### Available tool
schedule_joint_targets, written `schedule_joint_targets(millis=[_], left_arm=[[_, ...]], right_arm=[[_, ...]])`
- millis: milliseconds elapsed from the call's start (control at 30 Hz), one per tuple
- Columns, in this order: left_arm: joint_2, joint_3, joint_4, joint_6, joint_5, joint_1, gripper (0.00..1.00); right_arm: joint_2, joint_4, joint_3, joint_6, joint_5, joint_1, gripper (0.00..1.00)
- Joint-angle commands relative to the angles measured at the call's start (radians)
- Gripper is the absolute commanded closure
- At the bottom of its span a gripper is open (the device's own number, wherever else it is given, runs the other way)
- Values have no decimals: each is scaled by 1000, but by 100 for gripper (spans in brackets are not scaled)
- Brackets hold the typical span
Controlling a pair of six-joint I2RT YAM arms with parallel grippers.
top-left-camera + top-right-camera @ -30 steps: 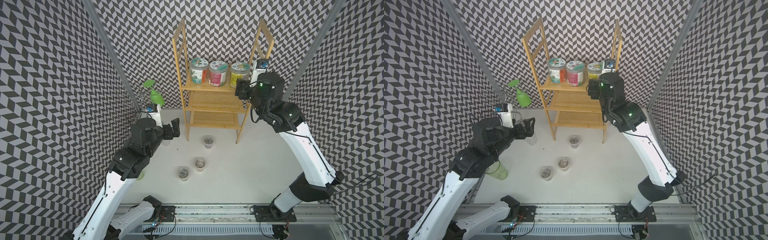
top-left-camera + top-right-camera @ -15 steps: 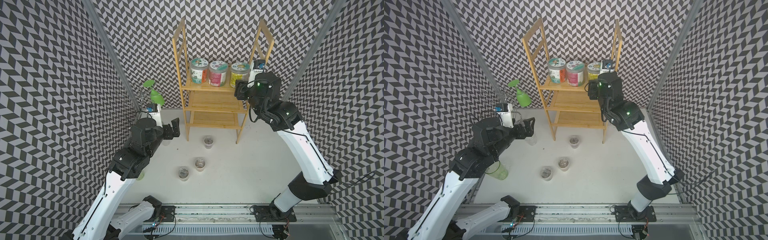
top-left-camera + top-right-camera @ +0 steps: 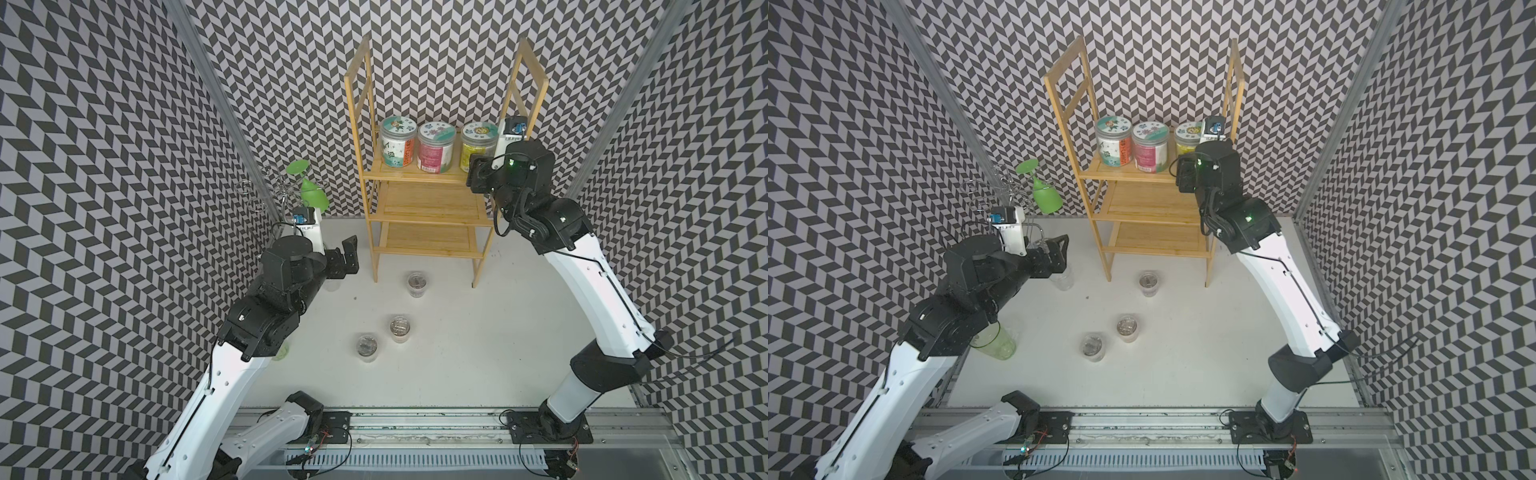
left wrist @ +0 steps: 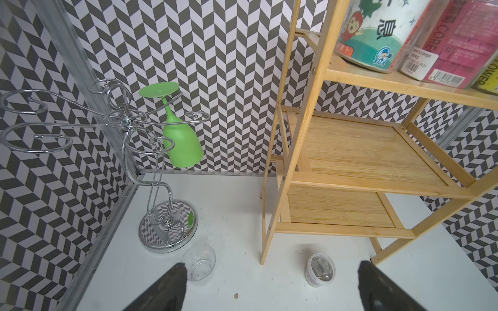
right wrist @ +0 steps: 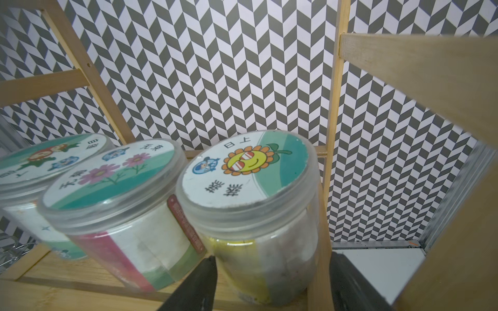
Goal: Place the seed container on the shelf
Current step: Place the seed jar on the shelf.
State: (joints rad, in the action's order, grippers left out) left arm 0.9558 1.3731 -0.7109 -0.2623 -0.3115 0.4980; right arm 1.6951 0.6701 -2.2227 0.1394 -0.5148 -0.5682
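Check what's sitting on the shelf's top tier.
Three lidded seed jars in a row on the shelf: teal-label jar, pink-label jar, yellow-label jar. The right claw flanks the yellow one, and in both top views the arm covers its lower front. Contact unclear.

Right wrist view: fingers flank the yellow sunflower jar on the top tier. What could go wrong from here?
1. The right gripper sits low around the yellow jar; whether it has let go is unclear, so a retreat could drag the jar off the shelf edge.
2. One finger lies by the corner post; snagging it could shake the shelf.
3. The pink jar stands close; a sideways nudge could topple it.
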Motion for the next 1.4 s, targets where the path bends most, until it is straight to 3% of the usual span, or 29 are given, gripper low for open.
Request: schedule_joint_targets(millis=[0, 500, 933, 1167, 1367], left_arm=[[0, 29, 13, 12, -17, 5, 1], [9, 45, 12, 15, -20, 5, 0], [40, 128, -15, 32, -34, 8, 1], [55, 153, -40, 28, -46, 8, 1], [64, 154, -70, 32, -64, 8, 0]], right_arm=[[17, -70, -17, -3, 12, 14, 31], [-24, -26, -18, 13, 44, 4, 25], [-162, 66, 50, 20, 86, -33, 20], [-299, 94, 208, 23, 188, -71, 21], [-472, 89, 466, 69, 123, -184, 21]])
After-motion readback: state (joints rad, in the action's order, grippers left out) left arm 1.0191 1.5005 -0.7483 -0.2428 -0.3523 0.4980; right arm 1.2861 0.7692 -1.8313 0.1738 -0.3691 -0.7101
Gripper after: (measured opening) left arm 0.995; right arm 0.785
